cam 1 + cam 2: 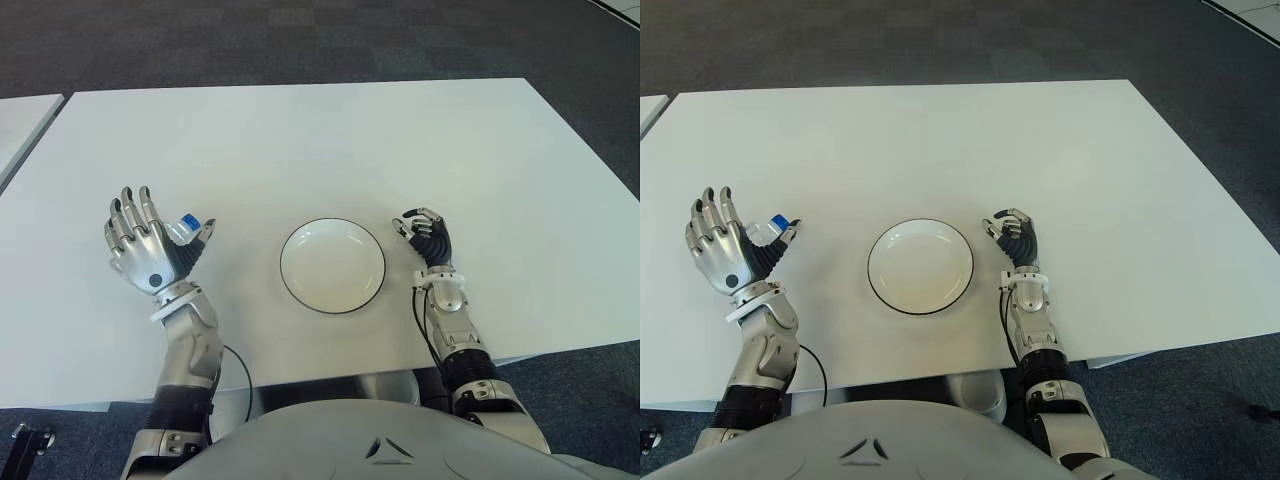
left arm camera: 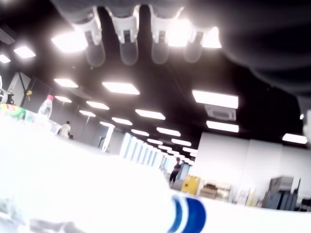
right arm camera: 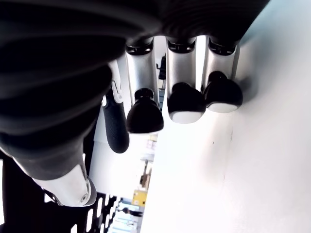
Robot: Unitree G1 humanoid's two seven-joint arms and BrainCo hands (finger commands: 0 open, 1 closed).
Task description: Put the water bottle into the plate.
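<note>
The water bottle (image 1: 186, 225), clear with a blue cap, shows between the fingers and thumb of my left hand (image 1: 168, 218), left of the plate; the palm hides most of it. In the left wrist view the bottle (image 2: 187, 213) lies below the spread fingers (image 2: 127, 36), which do not close on it. The white plate (image 1: 332, 265) with a dark rim sits near the front middle of the white table (image 1: 350, 150), with nothing in it. My right hand (image 1: 422, 228) shows just right of the plate, fingers curled and holding nothing.
A second white table (image 1: 20, 120) stands off to the far left across a gap. Dark carpet surrounds both. A black cable (image 1: 243, 375) hangs by my left forearm at the table's front edge.
</note>
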